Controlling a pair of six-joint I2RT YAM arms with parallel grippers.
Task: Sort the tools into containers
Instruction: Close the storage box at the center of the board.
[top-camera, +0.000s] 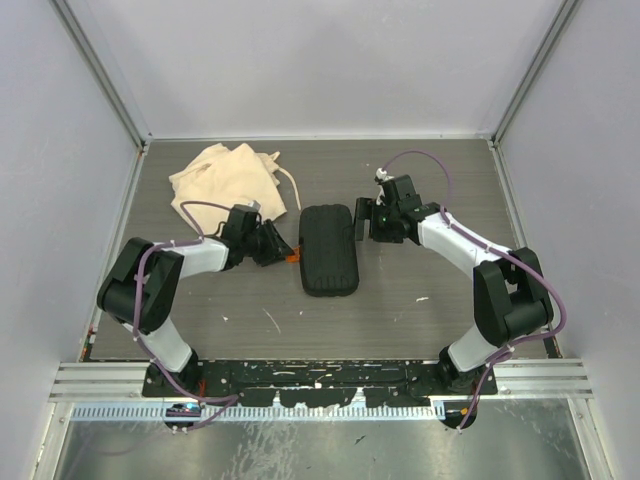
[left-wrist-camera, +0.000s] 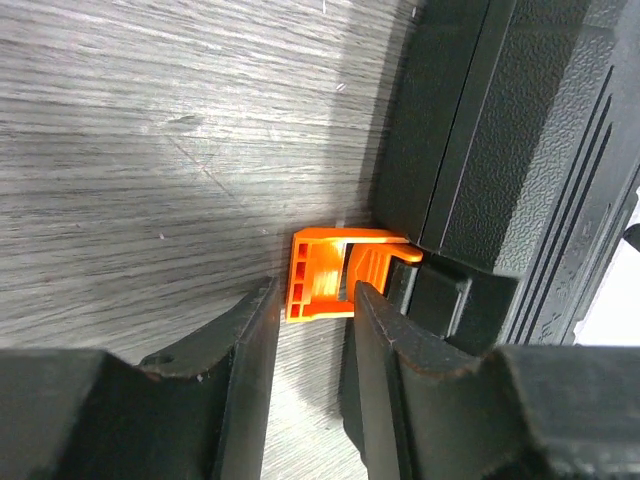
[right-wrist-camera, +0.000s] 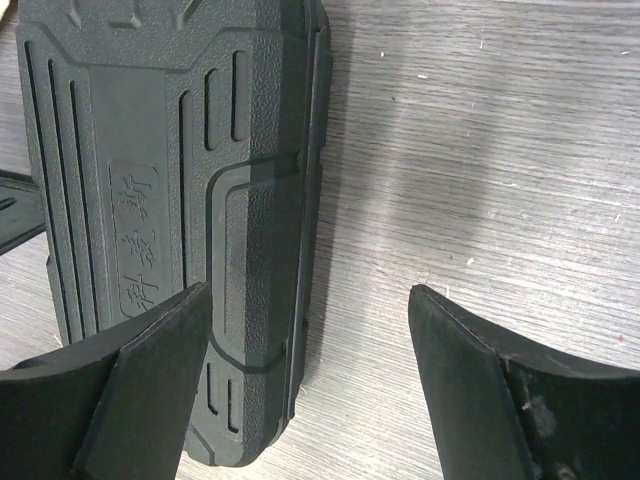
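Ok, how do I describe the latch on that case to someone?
Find the black tool case in the middle of the grey table. On its long side facing the left end effector, a small orange latch sticks out. It is the only orange part among black and grey.

Tool case (top-camera: 329, 249): blocks table (top-camera: 400, 300) centre. Cloth bag (top-camera: 228, 178): fills far-left area. Left gripper (top-camera: 283, 250), right gripper (top-camera: 361, 222): crowd both case sides. Passable: near strip before case.
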